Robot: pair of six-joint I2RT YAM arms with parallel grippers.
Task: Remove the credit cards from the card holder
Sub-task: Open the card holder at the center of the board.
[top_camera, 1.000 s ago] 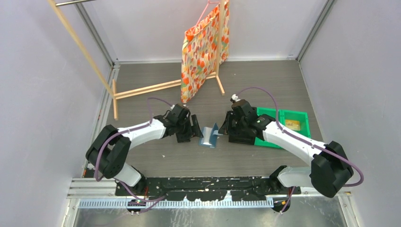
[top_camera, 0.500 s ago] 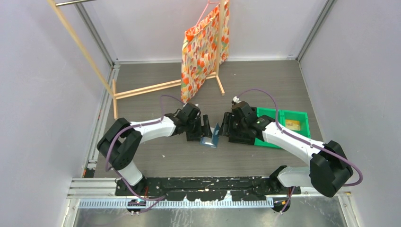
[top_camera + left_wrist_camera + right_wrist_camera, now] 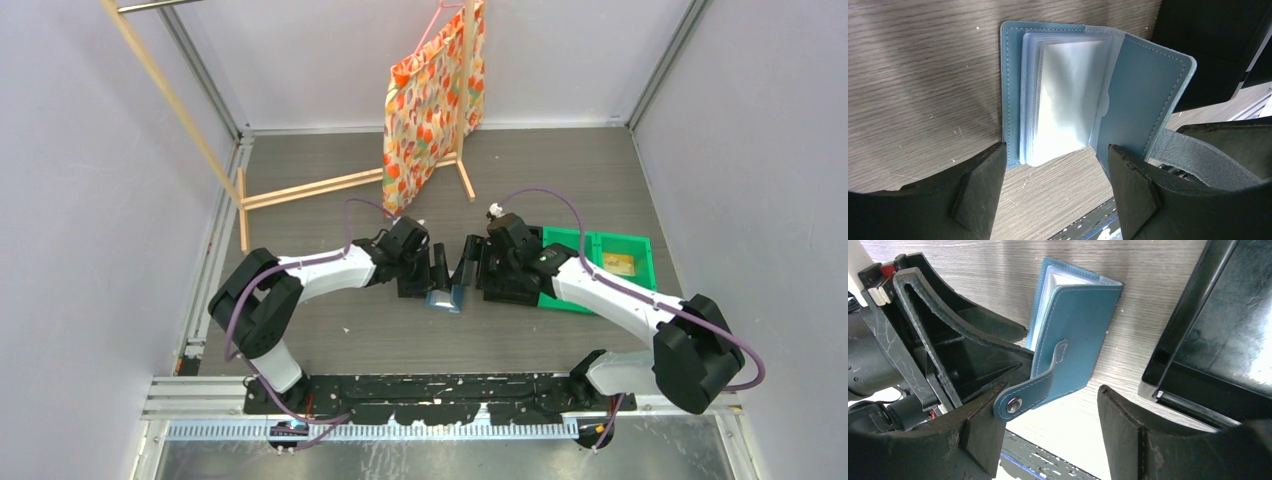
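You get bright, even light from above. Soft shadows lie on the tabletop (image 3: 330,340). White glare washes out the clear sleeves inside the card holder (image 3: 1143,90).

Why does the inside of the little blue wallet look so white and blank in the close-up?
Left wrist view: glare on the card holder's shiny clear sleeves washes them white, hiding any contents. Right wrist view: the black bin shows a similar sheen, and the table beside it bleaches out. Top view: even light, no harsh shadows.
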